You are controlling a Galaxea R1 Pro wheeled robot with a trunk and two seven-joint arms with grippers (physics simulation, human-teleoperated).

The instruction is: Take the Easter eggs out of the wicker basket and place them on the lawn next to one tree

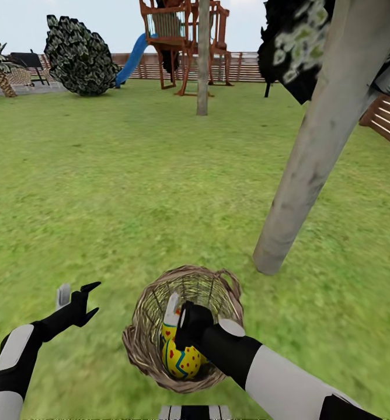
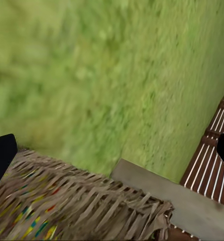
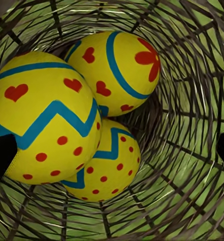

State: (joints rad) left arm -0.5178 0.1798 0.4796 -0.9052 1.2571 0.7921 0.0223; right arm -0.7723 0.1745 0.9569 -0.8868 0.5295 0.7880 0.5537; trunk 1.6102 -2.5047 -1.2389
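The right end effector (image 1: 180, 315) reaches down into the wicker basket (image 1: 142, 332), which sits on the lawn (image 1: 131, 192) just in front of the robot. Its fingers are spread apart: in the right wrist view their dark tips stand at opposite edges with all three Easter eggs (image 3: 67, 120) between and beyond them, none yet gripped. The eggs are yellow with red hearts or dots and blue bands, packed touching one another at the basket's bottom. No writing or label can be read anywhere.

The left end effector (image 1: 75, 297) hovers over the grass beside the basket, fingers apart and holding nothing; its wrist view looks across the basket's woven rim (image 2: 82, 201).

Just beyond the basket, on the right end effector's far side, a leaning pale-grey tree (image 1: 317, 140) trunk meets the grass. Farther off stand a play tower (image 1: 180, 35) with a blue slide (image 1: 133, 55) and a slatted fence (image 1: 241, 67)
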